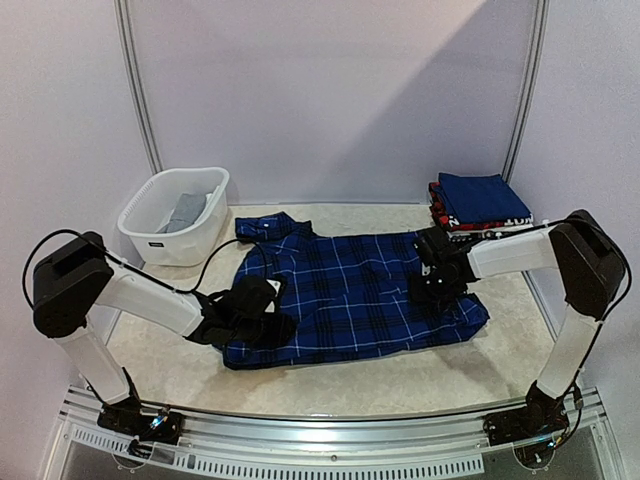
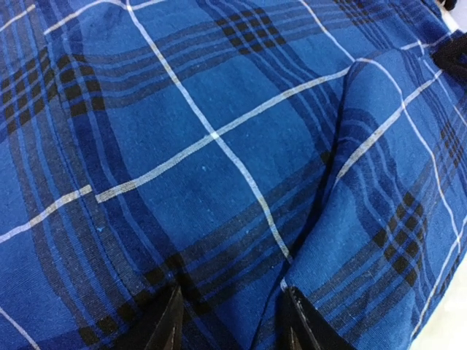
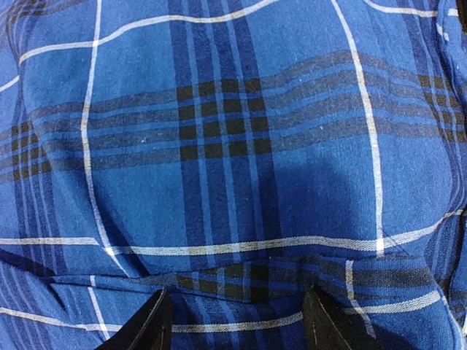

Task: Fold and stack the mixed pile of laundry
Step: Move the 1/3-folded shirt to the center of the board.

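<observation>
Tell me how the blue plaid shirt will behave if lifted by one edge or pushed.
Likely floppy: the plaid shirt lies flat with soft ridges, so it would probably sag from any pinch point. Probably light for its size; the weave looks thin. Pushed, it may bunch into wrinkles rather than slide whole across the table.

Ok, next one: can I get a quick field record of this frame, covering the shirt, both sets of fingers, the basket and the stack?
shirt: blue plaid shirt, spread flat in the centre
left fingers: apart, low over the shirt's near-left corner; grip unclear
right fingers: apart, over the shirt's right side, nothing held
basket: white, far left, beside the shirt
basket contents: grey cloth
stack: folded garments, far right, plain blue on top
</observation>
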You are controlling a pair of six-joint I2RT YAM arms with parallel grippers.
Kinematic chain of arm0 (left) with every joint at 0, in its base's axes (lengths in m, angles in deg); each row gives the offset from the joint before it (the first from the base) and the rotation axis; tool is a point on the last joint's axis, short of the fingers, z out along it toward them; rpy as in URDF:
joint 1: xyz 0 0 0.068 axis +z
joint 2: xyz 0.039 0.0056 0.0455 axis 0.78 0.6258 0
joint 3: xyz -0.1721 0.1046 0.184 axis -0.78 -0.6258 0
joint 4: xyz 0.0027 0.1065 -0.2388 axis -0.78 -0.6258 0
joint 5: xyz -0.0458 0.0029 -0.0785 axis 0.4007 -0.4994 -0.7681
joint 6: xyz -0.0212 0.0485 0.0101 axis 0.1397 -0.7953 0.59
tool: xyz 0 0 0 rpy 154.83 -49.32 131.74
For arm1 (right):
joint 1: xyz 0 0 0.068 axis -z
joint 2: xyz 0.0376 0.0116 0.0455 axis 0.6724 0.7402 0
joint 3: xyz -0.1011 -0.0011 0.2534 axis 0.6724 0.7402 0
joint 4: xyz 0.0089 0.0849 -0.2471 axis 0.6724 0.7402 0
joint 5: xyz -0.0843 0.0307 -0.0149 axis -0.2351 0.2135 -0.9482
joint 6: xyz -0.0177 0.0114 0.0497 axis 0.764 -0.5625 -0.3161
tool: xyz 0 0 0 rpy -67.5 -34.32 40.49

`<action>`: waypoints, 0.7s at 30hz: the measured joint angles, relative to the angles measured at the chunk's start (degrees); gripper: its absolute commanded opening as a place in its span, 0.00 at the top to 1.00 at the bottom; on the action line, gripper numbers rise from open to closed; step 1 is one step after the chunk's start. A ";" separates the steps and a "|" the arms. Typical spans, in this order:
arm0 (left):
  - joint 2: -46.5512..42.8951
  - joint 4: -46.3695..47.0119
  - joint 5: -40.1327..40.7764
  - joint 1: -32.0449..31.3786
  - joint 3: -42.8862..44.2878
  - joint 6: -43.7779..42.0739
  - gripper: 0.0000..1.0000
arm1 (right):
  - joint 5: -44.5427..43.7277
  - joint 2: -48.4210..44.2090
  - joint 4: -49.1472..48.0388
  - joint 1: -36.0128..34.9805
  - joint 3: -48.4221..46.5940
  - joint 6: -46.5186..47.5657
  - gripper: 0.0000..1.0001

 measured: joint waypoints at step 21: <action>-4.74 10.64 0.11 -6.16 -10.40 3.19 0.58 | -5.11 -10.16 -1.25 -10.29 12.55 -12.22 0.36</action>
